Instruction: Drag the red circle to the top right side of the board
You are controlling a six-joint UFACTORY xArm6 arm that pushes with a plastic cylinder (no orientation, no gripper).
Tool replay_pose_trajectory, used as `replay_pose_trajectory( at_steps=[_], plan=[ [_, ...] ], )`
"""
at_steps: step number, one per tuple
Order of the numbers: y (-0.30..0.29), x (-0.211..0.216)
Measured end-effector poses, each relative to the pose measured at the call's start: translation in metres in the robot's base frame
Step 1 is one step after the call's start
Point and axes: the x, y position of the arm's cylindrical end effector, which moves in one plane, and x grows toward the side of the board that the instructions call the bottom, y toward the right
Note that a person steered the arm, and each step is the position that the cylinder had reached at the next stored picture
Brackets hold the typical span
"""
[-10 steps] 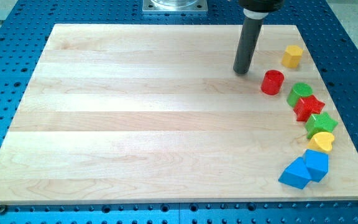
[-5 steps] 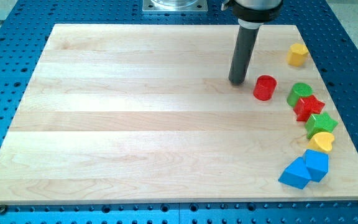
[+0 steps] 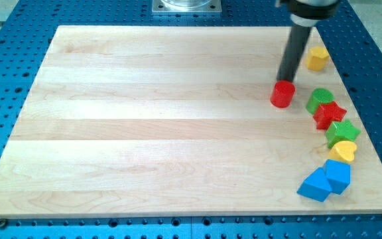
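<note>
The red circle [image 3: 282, 94], a short red cylinder, stands on the wooden board [image 3: 144, 119] at the view's right, a little above mid-height. My tip [image 3: 286, 79] is just above it in the view, at its top edge, touching it or nearly so. The dark rod rises from there to the view's top right.
A yellow block [image 3: 318, 58] lies near the board's top right. Down the right side run a green circle [image 3: 320, 99], a red star [image 3: 329, 114], a green star [image 3: 342, 132], a yellow heart [image 3: 343, 151] and two blue blocks [image 3: 325, 180].
My tip moved from the red circle's left to just above it. The red circle slid a little left and down between the first two frames, then stayed put.
</note>
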Motion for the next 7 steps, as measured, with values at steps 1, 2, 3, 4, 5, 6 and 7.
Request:
replay_pose_trajectory(
  at_steps=[1,2,3,4,5,6,7],
  plan=[
    [0.009,0.002],
    [0.023,0.004],
    [0.023,0.014],
    [0.023,0.019],
    [0.033,0.019],
    [0.052,0.019],
    [0.063,0.019]
  ],
)
